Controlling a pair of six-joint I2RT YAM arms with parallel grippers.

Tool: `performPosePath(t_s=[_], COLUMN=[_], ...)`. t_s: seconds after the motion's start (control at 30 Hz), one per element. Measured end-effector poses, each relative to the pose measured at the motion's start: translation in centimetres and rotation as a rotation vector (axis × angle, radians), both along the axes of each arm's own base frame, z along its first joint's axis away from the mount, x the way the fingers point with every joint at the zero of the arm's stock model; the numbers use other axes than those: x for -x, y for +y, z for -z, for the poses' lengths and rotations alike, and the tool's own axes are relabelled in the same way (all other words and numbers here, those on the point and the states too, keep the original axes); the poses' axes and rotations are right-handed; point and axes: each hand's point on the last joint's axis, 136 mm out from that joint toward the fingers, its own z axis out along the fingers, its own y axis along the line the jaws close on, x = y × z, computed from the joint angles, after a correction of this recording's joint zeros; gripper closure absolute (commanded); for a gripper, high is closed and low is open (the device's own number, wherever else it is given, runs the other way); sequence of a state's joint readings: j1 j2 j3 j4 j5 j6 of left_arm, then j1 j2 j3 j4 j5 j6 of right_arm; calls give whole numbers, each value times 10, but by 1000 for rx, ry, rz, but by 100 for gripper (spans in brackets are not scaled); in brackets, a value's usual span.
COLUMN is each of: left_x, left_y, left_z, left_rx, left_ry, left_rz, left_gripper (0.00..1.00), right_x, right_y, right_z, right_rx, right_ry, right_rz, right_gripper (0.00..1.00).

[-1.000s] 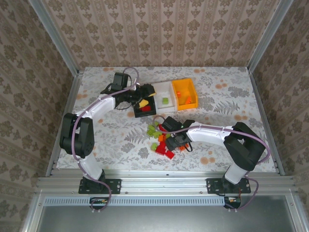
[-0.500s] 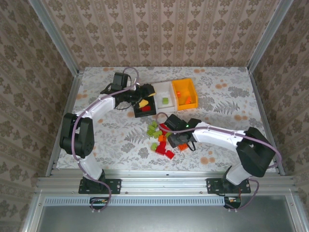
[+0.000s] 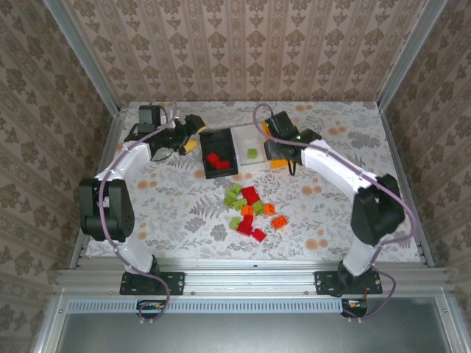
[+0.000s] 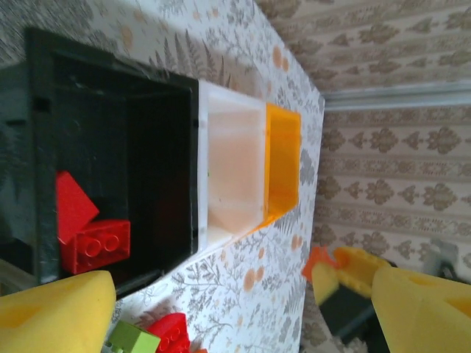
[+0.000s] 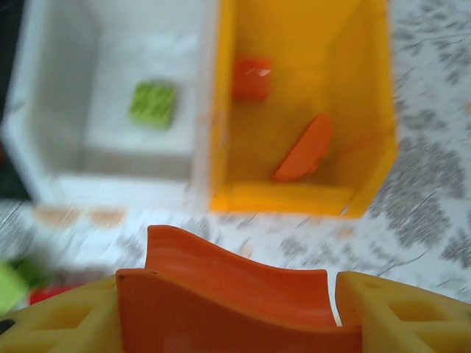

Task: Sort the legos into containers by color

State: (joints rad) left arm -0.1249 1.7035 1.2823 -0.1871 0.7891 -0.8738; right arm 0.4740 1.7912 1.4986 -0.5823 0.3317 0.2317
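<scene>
The right gripper (image 5: 235, 312) has swung from the loose legos (image 3: 250, 209) to the orange bin (image 5: 294, 197), pinching an orange piece (image 5: 235, 290); the left gripper (image 3: 185, 138), jaws spread and empty, has left the black bin (image 4: 125, 110). Five are binned (early going); about a dozen remain.

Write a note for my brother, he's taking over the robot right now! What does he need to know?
Left gripper: open, empty, beside the black bin.
Right gripper: shut on an orange lego, hovering by the orange bin, not yet dropped.
Done: two red legos in the black bin, one green lego in the white bin, two orange pieces in the orange bin.
Left: drop the held lego, then sort the mixed pile of red, green and orange on the table.
</scene>
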Motion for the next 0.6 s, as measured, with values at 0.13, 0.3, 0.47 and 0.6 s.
performPosePath(t_s=[0.13, 0.3, 0.47, 0.6], left_x=[-3, -4, -4, -4], left_y=[6, 6, 6, 6], left_z=[-1, -2, -3, -3], left_rx=[5, 10, 13, 16], left_ry=[1, 1, -1, 1], left_rz=[-19, -21, -22, -22], left_gripper=[8, 8, 7, 7], right_x=[-41, -69, -78, -79], right_y=[-16, -29, -26, -22], right_z=[27, 49, 44, 39], right_rx=[33, 51, 58, 56], right_ry=[26, 61, 57, 47], right_rz=[70, 114, 103, 94], right_gripper=[37, 31, 26, 25])
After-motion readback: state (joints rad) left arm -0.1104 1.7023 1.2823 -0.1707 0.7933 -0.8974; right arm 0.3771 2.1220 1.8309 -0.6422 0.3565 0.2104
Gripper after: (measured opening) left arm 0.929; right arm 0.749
